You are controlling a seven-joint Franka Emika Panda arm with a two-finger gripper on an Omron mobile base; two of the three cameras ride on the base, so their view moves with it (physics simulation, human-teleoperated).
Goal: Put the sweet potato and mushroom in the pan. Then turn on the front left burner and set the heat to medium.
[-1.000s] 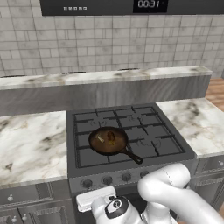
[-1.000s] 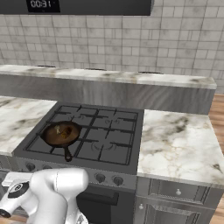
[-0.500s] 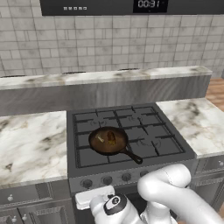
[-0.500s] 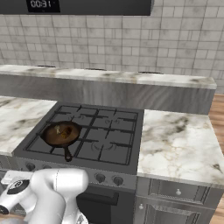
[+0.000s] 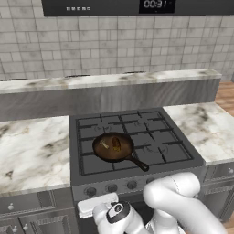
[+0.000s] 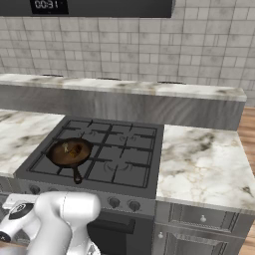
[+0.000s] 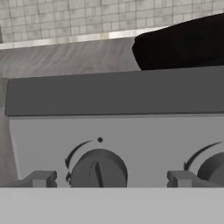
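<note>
The dark pan (image 5: 113, 147) (image 6: 69, 152) rests on the grate of the front left burner (image 5: 87, 157), which it covers. Inside lie the reddish sweet potato (image 5: 117, 144) (image 6: 75, 149) and, just left of it, the pale mushroom (image 5: 106, 145) (image 6: 65, 147). Low in front of the stove, my gripper (image 7: 109, 178) is open, with a fingertip (image 7: 41, 178) on either side of the leftmost knob (image 7: 98, 168). The knob's pointer stands near upright, and I cannot tell whether the fingers touch it. The pan's black side (image 7: 183, 43) looms above the stove's edge.
A second knob (image 7: 214, 168) sits to the right on the grey control panel (image 7: 131, 131), and more knobs (image 5: 131, 184) run along the stove front. Marble counters (image 5: 32, 151) (image 6: 204, 164) flank the stove, and a raised ledge (image 5: 114, 82) runs behind it.
My hand has crept slightly up and in toward the knob panel. The pan and the food in it have not moved.
</note>
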